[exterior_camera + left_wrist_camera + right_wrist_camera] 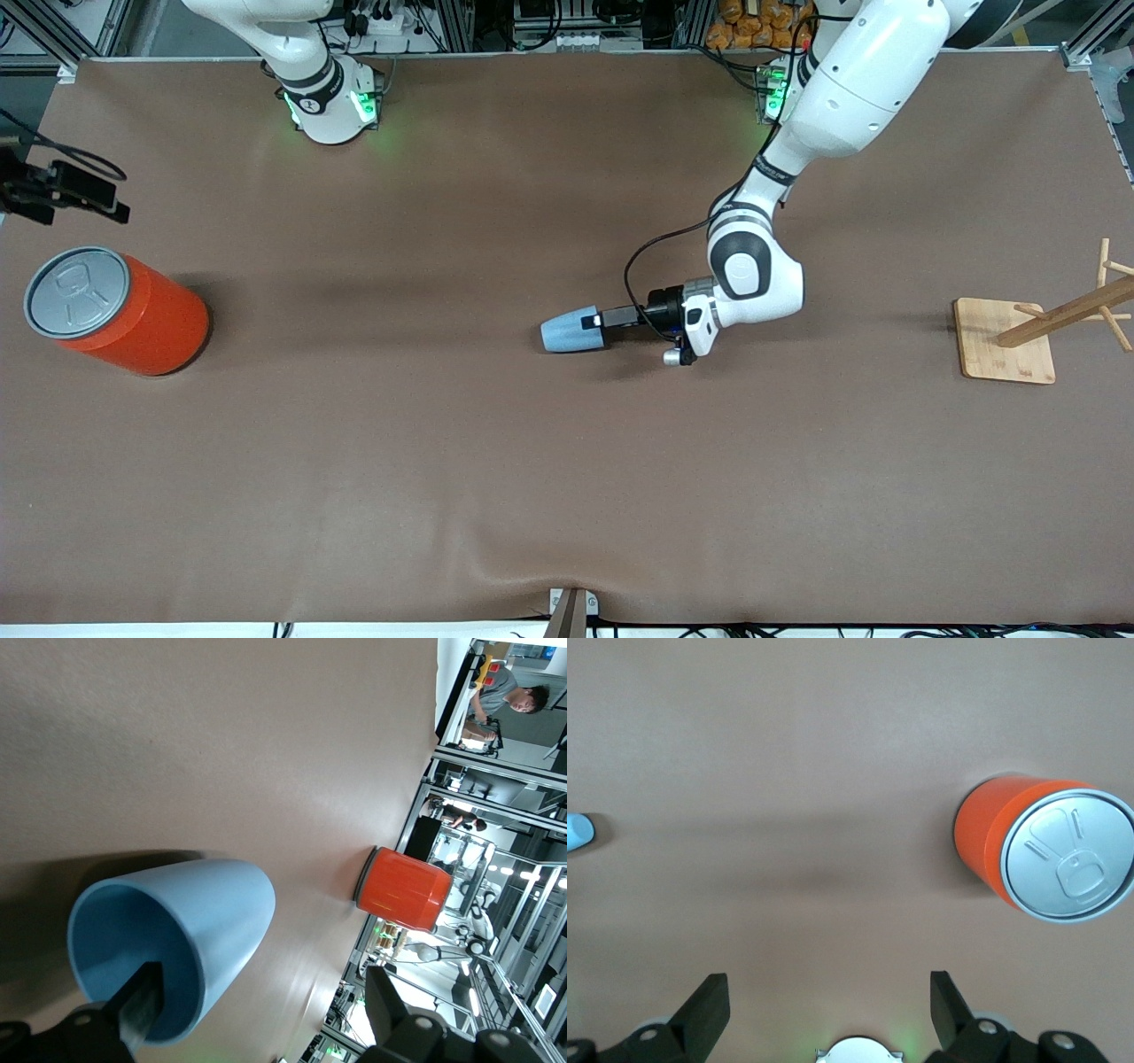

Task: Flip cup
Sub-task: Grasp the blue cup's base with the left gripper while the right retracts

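Observation:
The light-blue cup (567,332) lies on its side mid-table, its mouth turned toward the left arm's end. My left gripper (598,323) is level with the table at that mouth and stands open. In the left wrist view one finger (140,997) reaches into the cup (177,921) and the other finger (383,997) is well outside it, so one side of the rim sits between the jaws, unclamped. My right gripper (828,992) waits open and empty, high over the table near the can. From there only the cup's tip (576,831) shows.
A large orange can (124,310) with a grey pull-tab lid stands at the right arm's end; it also shows in the wrist views as the can (403,889) and the can (1036,855). A wooden peg stand on a square base (1005,352) sits at the left arm's end.

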`<action>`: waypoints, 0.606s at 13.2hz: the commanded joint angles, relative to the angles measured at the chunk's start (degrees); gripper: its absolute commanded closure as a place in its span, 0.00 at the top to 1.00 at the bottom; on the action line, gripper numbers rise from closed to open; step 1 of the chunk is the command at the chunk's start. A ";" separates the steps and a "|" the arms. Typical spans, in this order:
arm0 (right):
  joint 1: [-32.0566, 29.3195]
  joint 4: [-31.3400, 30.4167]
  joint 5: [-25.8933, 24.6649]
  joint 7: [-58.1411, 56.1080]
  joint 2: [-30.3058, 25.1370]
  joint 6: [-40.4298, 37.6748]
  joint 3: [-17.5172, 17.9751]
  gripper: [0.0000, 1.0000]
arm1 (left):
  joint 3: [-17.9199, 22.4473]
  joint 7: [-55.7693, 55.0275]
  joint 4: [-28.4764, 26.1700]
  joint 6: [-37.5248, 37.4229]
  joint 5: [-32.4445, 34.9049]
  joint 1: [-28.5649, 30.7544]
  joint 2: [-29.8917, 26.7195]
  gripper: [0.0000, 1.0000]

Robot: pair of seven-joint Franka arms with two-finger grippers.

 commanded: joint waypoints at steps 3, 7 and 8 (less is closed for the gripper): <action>1.93 -0.52 -2.53 1.70 -1.78 0.38 0.15 1.00 | 0.11 2.06 3.05 2.05 -1.81 -1.25 2.25 1.00; 1.84 -0.87 -1.75 1.70 -2.04 2.06 -0.46 1.00 | 0.11 6.46 2.97 2.05 -1.81 -0.64 2.87 0.25; 1.84 -1.31 -1.48 1.53 -2.04 2.32 -1.77 1.00 | 0.11 6.46 2.79 2.05 -1.81 -0.64 2.87 0.12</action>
